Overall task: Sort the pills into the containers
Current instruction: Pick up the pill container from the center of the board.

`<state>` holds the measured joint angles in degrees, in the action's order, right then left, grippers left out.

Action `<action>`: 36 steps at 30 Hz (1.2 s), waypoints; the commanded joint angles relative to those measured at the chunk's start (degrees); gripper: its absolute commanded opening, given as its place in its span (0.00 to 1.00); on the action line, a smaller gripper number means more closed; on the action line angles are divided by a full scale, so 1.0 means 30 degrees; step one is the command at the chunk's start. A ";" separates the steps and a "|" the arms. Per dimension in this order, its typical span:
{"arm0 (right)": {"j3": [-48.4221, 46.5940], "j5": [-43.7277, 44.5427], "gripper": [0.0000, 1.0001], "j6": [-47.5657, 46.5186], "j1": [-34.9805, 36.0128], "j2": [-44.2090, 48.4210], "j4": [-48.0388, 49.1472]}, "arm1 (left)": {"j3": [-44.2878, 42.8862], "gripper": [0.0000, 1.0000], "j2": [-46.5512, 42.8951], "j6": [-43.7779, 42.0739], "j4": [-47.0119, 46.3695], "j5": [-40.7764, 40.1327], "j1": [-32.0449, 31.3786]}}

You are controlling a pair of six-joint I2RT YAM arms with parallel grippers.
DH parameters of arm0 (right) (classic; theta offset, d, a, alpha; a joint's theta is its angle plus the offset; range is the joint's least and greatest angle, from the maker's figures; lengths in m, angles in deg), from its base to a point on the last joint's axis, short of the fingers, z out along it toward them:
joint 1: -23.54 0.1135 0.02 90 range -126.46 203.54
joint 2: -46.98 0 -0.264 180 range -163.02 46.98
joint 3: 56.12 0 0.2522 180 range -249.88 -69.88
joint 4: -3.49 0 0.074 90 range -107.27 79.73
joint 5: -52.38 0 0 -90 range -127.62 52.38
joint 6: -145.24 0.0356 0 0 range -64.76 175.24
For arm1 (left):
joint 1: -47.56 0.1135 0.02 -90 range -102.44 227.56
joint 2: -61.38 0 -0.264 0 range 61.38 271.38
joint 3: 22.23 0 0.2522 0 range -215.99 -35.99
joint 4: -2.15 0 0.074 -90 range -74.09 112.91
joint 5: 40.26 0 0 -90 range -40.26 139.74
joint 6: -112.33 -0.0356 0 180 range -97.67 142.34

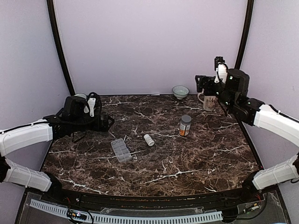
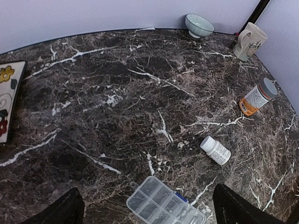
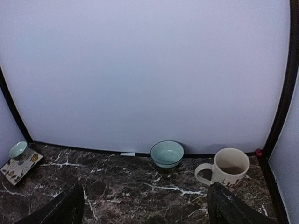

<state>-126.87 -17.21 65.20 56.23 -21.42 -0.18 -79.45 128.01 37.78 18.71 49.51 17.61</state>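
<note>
The clear compartment box, the containers [image 1: 121,150], lies flat with its lid shut on the dark marble table, left of centre. It sits at the bottom of the left wrist view [image 2: 166,205]. A white pill bottle [image 1: 149,140] [image 2: 215,150] lies on its side just right of it. Further right, an orange pill bottle [image 1: 185,125] [image 2: 257,96] with a grey cap stands upright. No loose pills show. My left gripper [image 1: 106,122] [image 2: 149,210] hovers open, up and left of the box. High at the back right, my right gripper [image 1: 202,84] [image 3: 145,205] is open and empty.
A teal bowl [image 1: 180,91] [image 3: 167,153] and a cream mug [image 1: 209,101] [image 3: 227,167] stand at the back wall, the mug under my right gripper. A patterned square plate [image 2: 7,98] [image 3: 18,165] and a small bowl [image 3: 17,149] sit at the far left.
</note>
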 commanded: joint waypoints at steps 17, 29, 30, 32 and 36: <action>-0.8260 -0.1283 0.90 0.6152 1.0862 -1.0200 -1.0035 | 0.2199 0.99 -0.0410 0.9388 0.2850 0.0075 -0.1034; -1.1436 -0.4943 0.91 0.6639 1.1048 -1.5368 -1.0963 | 0.2622 0.99 0.1366 1.0890 0.2091 0.1256 -0.1001; -1.1588 -0.5196 0.91 0.6664 1.1044 -1.5614 -1.1003 | 0.2644 0.99 0.1563 1.1055 0.2068 0.1271 -0.1016; -1.1769 -0.5628 0.91 0.6669 1.1033 -1.5990 -1.0986 | 0.2678 0.99 0.1812 1.1393 0.2045 0.1338 -0.0987; -1.2069 -0.6093 0.92 0.6573 1.1077 -1.6626 -1.1095 | 0.3057 0.99 0.1782 1.2036 0.1528 0.1342 -0.1001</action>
<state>-160.88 -32.69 84.54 89.19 -69.94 -33.36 -72.00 133.89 71.04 25.07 52.90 14.77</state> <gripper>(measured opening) 0.915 0.988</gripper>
